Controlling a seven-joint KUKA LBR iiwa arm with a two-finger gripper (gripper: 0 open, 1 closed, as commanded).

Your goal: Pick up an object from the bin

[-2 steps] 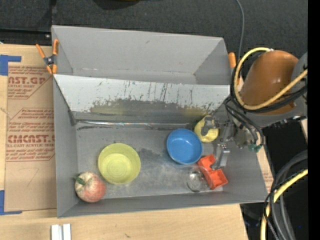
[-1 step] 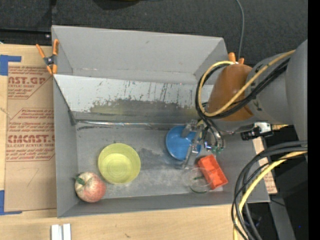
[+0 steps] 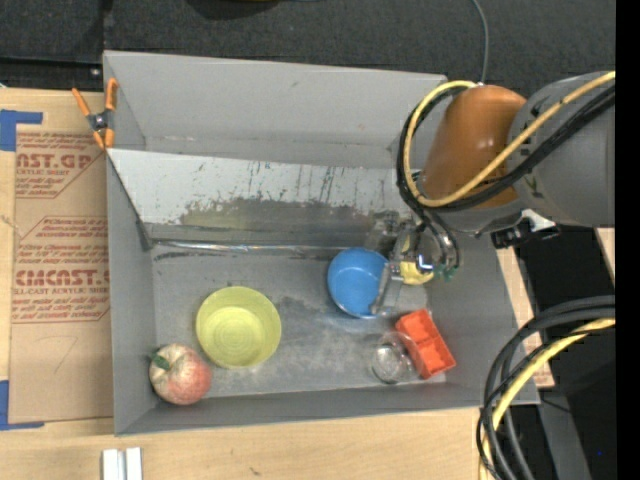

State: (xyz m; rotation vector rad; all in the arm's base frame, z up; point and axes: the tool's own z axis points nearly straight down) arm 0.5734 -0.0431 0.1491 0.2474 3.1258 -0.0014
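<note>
Bin [image 3: 135, 298], grey metal, open top, holding five loose things, all on the floor toward the near wall. Yellow bowl [image 3: 238, 326] sits upright left of centre, mouth up, its bare yellow inside showing. Red-and-yellow apple-like fruit [image 3: 180, 374] lies just beside the bowl in the near-left corner. Blue cup [image 3: 355, 283] sits right of centre, well apart from the yellow bowl, with its round blue surface facing the camera. Orange block [image 3: 425, 343] lies near the right wall, below and right of the cup. A small clear glass-like piece [image 3: 389, 361] touches the block's left side; what it is cannot be told.

Gripper [image 3: 388, 290] hangs from the arm's orange wrist cover [image 3: 470, 143] with yellow cables looped around it. It is down in the bin at the blue cup's right edge, touching or just beside the rim. How far the jaws are open cannot be told, nor whether the rim is between them. The orange block is near, just below the gripper.
</note>
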